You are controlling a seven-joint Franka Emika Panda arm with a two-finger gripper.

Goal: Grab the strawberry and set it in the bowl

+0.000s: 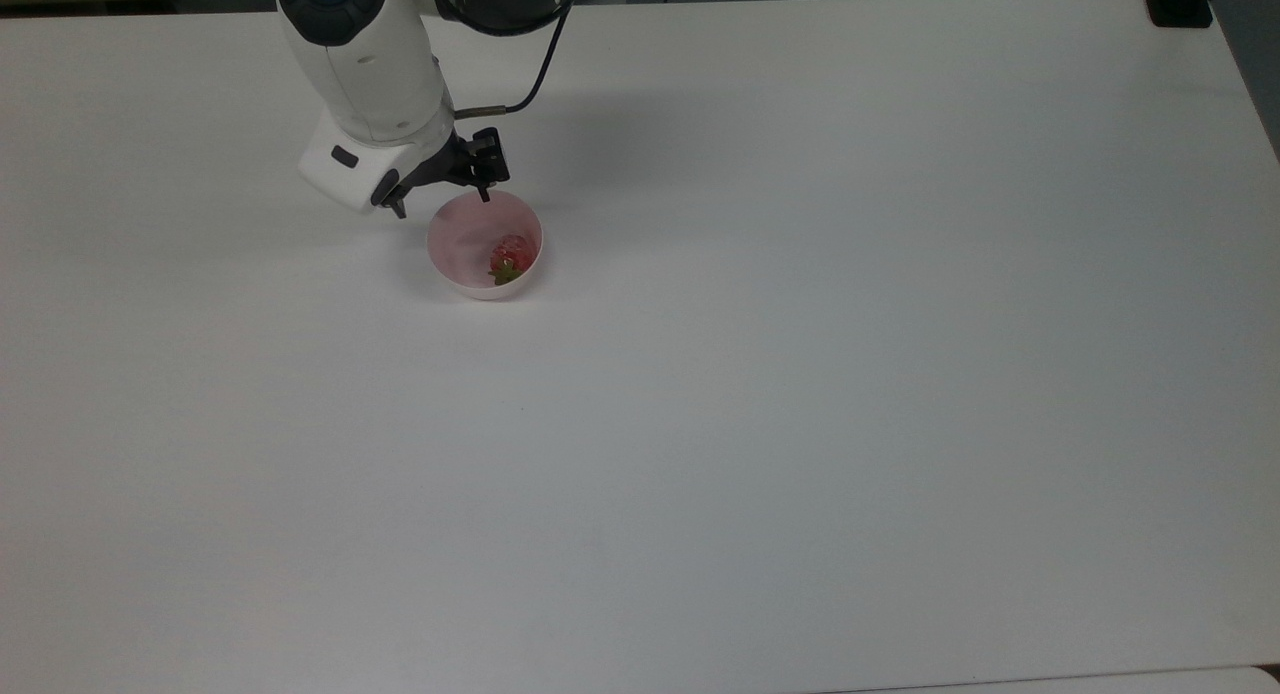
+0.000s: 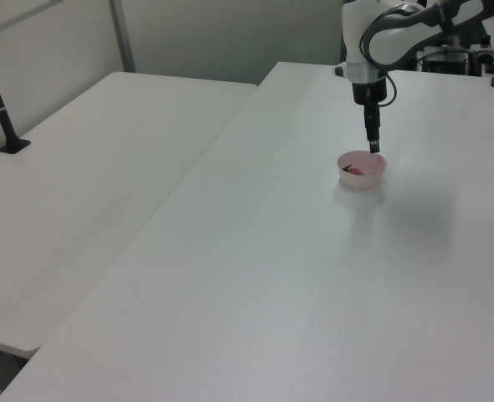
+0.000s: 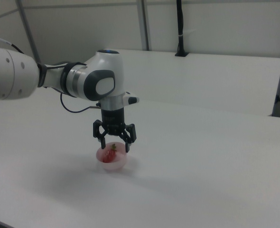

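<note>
With its fingers spread apart and holding nothing, the gripper (image 3: 115, 139) hangs just above the bowl (image 3: 112, 163), over the rim on the top view's left; the strawberry (image 1: 503, 261) lies inside, toward the top view's right wall, leafy cap toward the bottom of the top view; the bowl stands upright on the white table (image 1: 800, 374). Judging by this, the drop is made and only the retreat is left; it is best done by lifting straight up, fingers kept wide, so no fingertip catches the rim and tips the light bowl.
</note>
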